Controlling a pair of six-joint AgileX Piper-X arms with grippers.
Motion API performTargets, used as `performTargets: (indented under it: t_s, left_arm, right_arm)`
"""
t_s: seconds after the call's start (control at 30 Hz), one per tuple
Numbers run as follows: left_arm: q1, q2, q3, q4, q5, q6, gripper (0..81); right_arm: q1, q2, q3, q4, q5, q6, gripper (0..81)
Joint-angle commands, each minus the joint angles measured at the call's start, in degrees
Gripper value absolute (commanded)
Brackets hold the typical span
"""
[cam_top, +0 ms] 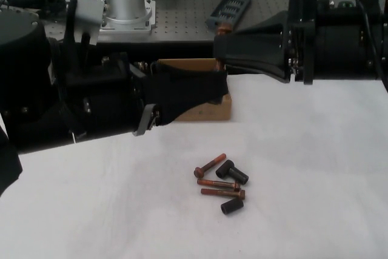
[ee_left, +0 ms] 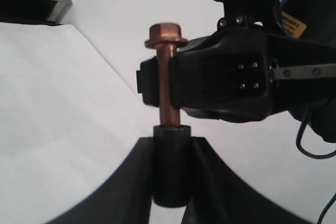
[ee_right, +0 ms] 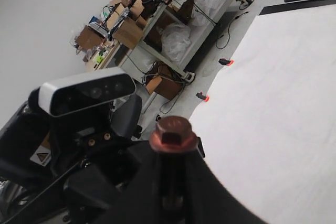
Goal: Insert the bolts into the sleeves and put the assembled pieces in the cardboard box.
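The left gripper (ee_left: 170, 192) clamps a sleeve (ee_left: 170, 153). The right gripper (ee_left: 169, 85), level opposite it, pinches a bolt (ee_left: 169, 111), tip at the sleeve's mouth.

Above the cardboard box (cam_top: 203, 112), my left gripper (ee_left: 171, 148) and my right gripper (ee_left: 164, 80) meet, the left arm coming in from the left and the right arm from the right. A sleeve (ee_left: 170, 179) sits clamped between my left fingers. In line above it, a bolt (ee_left: 169, 114) is pinched between my right fingers, head up, its lower end at the sleeve's mouth. In front of the box, on the sheet (cam_top: 303, 180), lie three loose bolts (cam_top: 218, 183). Three loose sleeves (cam_top: 233, 171) lie just beside them, two to the right and one at the near edge.
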Motion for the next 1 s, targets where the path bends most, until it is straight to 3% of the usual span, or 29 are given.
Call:
performTargets:
  t_s: [0.0,0.27,0.53,0.73,0.97]
  left_arm:
    - [0.22,-0.54,-0.63,-1.66,-3.61,2.36,0.6]
    - [0.22,-0.54,-0.63,-1.66,-3.73,2.62,0.6]
    - [0.22,-0.54,-0.63,-3.53,-3.3,2.61,0.6]
    - [0.22,-0.54,-0.63,-4.66,-1.51,2.61,0.6]
    - [0.22,-0.54,-0.63,-5.03,-0.94,5.25,0.6]
  right_arm:
    - [0.12,-1.4,-0.12,0.63,-1.61,-0.31,2.9]
    - [0.12,-1.41,-0.12,0.62,-11.0,-1.41,2.9]
    - [0.12,-1.41,-0.12,0.62,-11.71,-3.0,0.7]
    - [0.12,-1.41,-0.12,0.62,-11.02,-2.71,37.7]
    - [0.12,-1.41,-0.12,0.73,-10.87,-2.71,34.9]
